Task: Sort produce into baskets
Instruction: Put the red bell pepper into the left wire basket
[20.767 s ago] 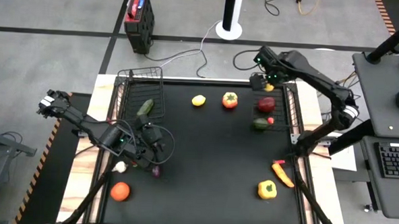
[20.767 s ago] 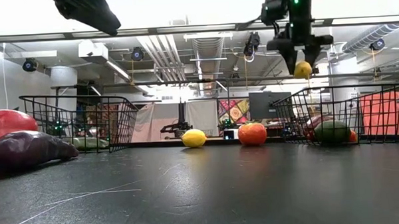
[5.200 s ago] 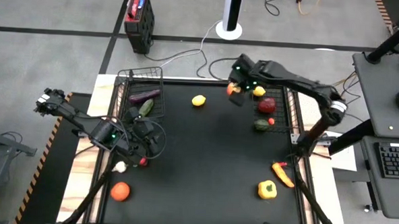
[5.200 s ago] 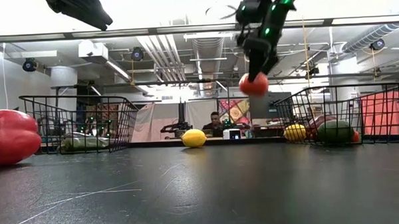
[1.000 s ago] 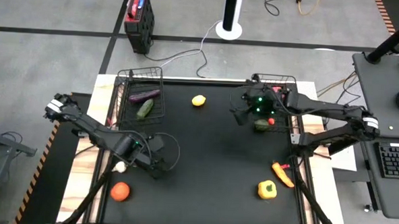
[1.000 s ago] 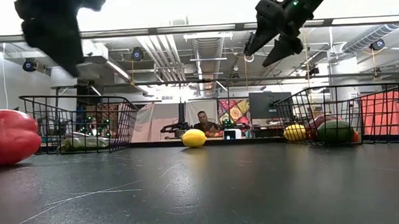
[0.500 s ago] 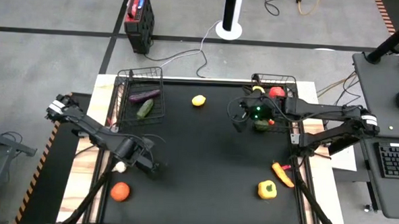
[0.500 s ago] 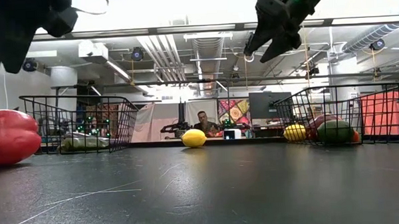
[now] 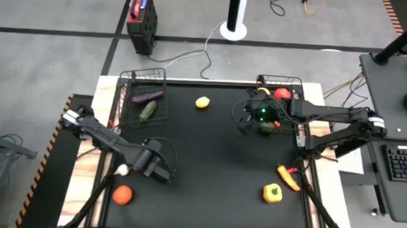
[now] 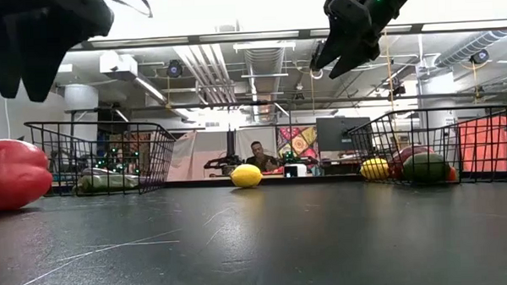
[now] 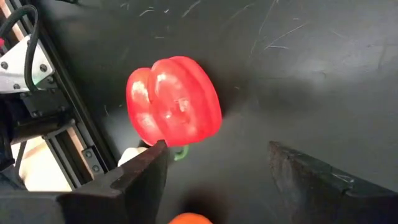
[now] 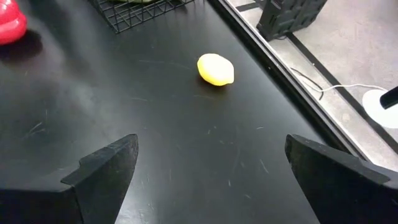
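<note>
A lone yellow lemon (image 9: 202, 101) lay on the black desk (image 9: 215, 162) near its far edge, between the two wire baskets with bare mat on every side. The left basket (image 9: 126, 97) sat at the far left corner, holding a purple eggplant (image 9: 146, 96) and a green cucumber (image 9: 148, 110). The right basket (image 9: 296, 128) ran along the right edge beyond the lemon, with a red tomato (image 9: 282, 93) and a second lemon (image 10: 374, 168) among its contents.

The right claw (image 9: 242, 118) hung above the desk just inside that basket, fingers spread wide and empty. The left claw (image 9: 161, 172) hovered low, well nearer than the lemon, half open with nothing between its fingers, over a red pepper (image 11: 174, 109). White garlic (image 9: 122, 169) and an orange tomato (image 9: 122, 194) lay by the left edge. A carrot (image 9: 288, 177) and a yellow pepper (image 9: 272, 193) sat by the right edge, leaving the desk's middle open.
</note>
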